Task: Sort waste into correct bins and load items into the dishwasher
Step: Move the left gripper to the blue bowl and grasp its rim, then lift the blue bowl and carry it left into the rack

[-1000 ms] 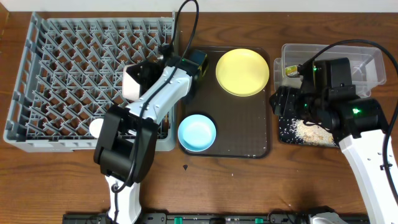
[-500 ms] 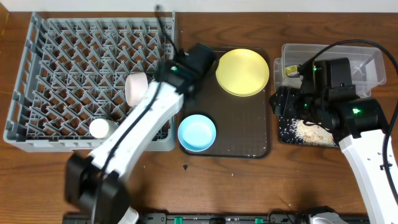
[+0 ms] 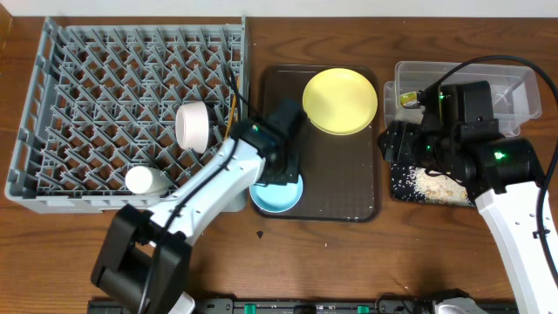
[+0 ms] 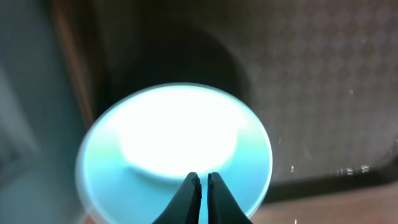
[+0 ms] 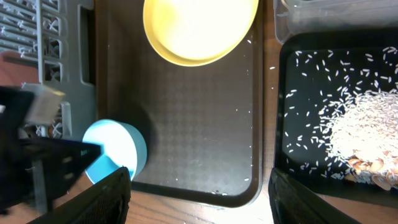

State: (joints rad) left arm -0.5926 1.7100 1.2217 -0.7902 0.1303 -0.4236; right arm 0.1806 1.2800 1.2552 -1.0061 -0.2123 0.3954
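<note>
Left claw (image 4: 201, 178) hangs directly over the light blue bowl (image 4: 124, 162), fingers pinched almost together with nothing between them. The bowl sits upright in the robot-side left corner of the brown serving tray (image 3: 340, 174), just beside the dish rack (image 3: 113, 78). Risk: lowered like this, the tips would hit the bowl floor or shove it into the tray lip instead of straddling the rim, so the fingers probably need to part first. Right claw (image 5: 199, 190) is spread wide and empty by the black tray (image 5: 279, 124), well apart from the left arm, so collision risk looks low.
</note>
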